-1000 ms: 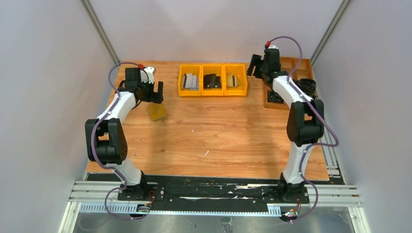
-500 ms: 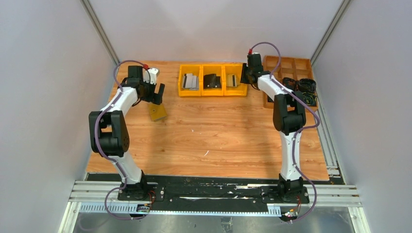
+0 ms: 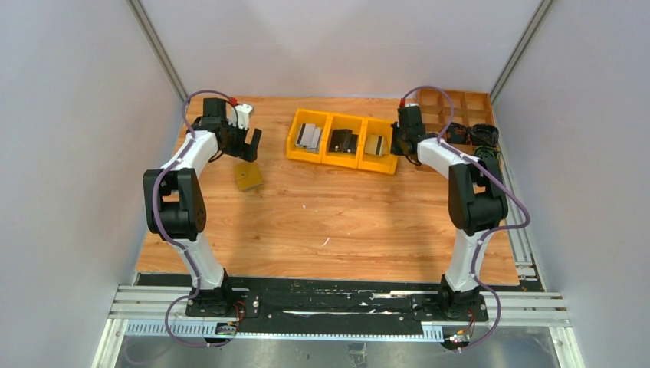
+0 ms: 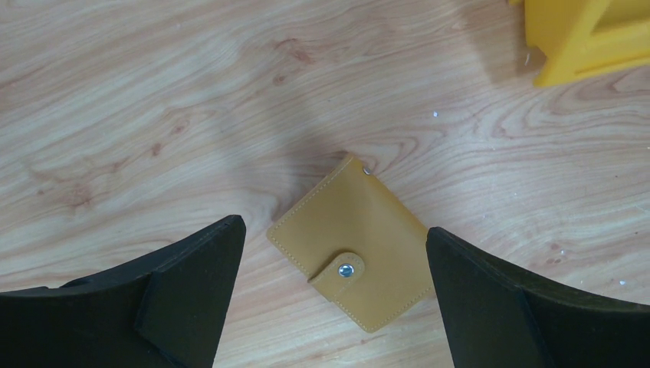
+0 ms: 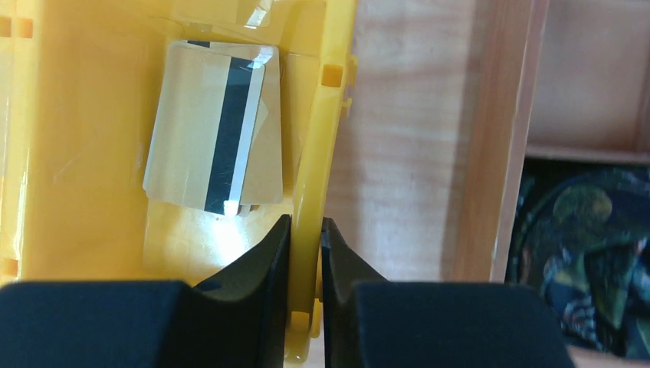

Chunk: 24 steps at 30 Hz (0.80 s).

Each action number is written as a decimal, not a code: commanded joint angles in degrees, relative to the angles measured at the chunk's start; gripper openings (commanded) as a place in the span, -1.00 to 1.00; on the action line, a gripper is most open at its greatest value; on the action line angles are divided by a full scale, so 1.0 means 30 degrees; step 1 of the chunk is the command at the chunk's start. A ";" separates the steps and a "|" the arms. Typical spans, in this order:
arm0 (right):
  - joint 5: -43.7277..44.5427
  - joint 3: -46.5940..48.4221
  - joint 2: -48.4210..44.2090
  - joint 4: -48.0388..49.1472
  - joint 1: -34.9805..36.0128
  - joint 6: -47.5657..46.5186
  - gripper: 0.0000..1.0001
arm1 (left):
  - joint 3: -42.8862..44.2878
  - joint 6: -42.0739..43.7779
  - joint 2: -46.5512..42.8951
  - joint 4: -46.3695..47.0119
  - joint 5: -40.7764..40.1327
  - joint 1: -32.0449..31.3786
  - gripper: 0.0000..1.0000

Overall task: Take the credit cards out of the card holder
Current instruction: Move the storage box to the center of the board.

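- The left pincer (image 4: 333,230) hangs over the wooden tabletop (image 4: 153,115), its jaws spread wide and nothing held between them.
- The mustard-yellow folding card holder (image 4: 352,257) lies flat on the tabletop directly under that pincer. In the wrist view it sits in the gap between the two black fingers (image 4: 192,299), touching neither.
- The holder is closed, with its tab fastened by a small silver stud, and it is turned cornerwise to the pincer.
- From above, the left pincer (image 3: 247,146) stands just beyond the holder (image 3: 247,177).
- The right pincer (image 5: 306,230) is drawn almost closed, nipping the end wall of the bright yellow plastic three-bin row (image 5: 322,115).
- Inside that wall, just left of the pincer, lie pale gold flat cards with a dark stripe (image 5: 211,157).
- To the right of the pincer stands the brown wooden divided tray (image 5: 490,138).
- From above, the bin row (image 3: 341,164) sits askew, with the right pincer (image 3: 396,142) at its right end.
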 commanded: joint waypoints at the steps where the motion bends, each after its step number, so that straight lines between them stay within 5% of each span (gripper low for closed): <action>1: -0.0937 -0.1827 -0.1615 -0.1113 0.0174 -0.0786 -1.00 | -0.0305 0.0745 0.0312 -0.0872 0.0563 0.0117 1.00; 17: -0.0704 -0.3321 -0.3630 -0.3091 0.0322 -0.5076 -1.00 | -0.1027 0.4109 0.0100 -0.2949 0.0672 0.0118 1.00; 21: 0.0136 -0.3102 -0.4243 -0.3205 0.0334 -0.5278 -0.86 | -0.0253 0.3911 0.0613 -0.2770 0.0590 0.0194 1.00; 24: 0.0128 -0.2848 -0.4822 -0.3293 0.0329 -0.5041 -0.47 | 0.0616 0.3340 0.1133 -0.2575 0.0595 0.0457 1.00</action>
